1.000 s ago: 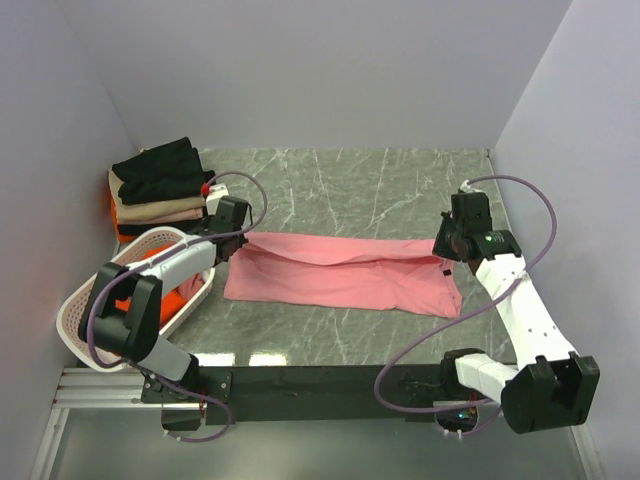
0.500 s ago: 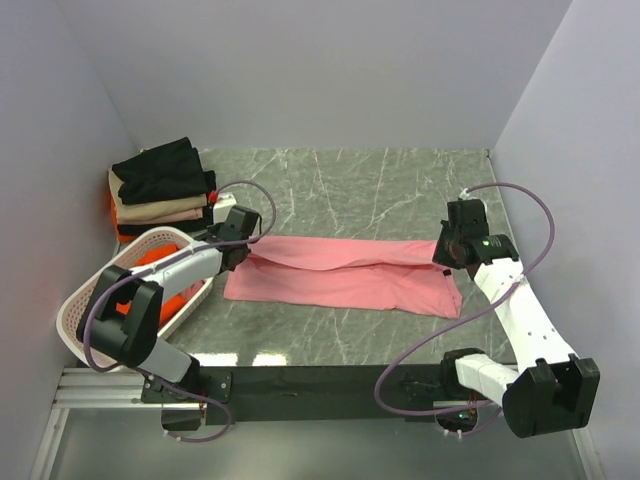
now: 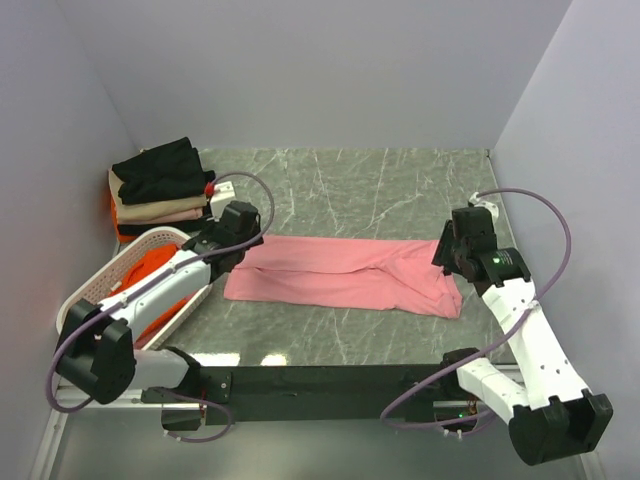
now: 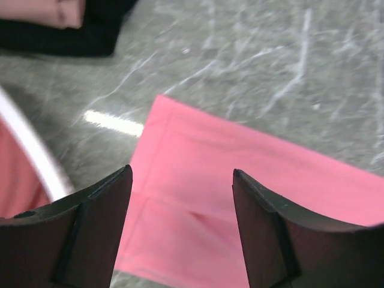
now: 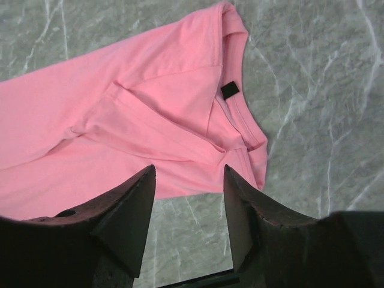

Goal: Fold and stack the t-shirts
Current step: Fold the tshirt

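Note:
A light pink t-shirt [image 3: 345, 272] lies on the marble table as a long flat strip, folded lengthwise. My left gripper [image 3: 243, 228] hovers over its left end, open and holding nothing; the left wrist view shows the pink cloth [image 4: 240, 180] below the spread left gripper [image 4: 182, 171]. Just above the shirt's right end hangs my right gripper [image 3: 450, 250], also open. In the right wrist view the collar with its black tag [image 5: 229, 90] lies beyond the right gripper [image 5: 189, 169]. A stack of folded t-shirts [image 3: 160, 185], black on top, sits at the back left.
A white perforated basket [image 3: 100, 285] stands at the left with orange-red cloth [image 3: 150, 290] in it; its rim [image 4: 30, 150] shows beside the left fingers. Walls close in on the left, back and right. A black rail runs along the near edge.
Both grippers have opened and let go of the pink shirt. Its raised upper edge has dropped flat onto the lower layer. The left gripper has shifted slightly to the right.

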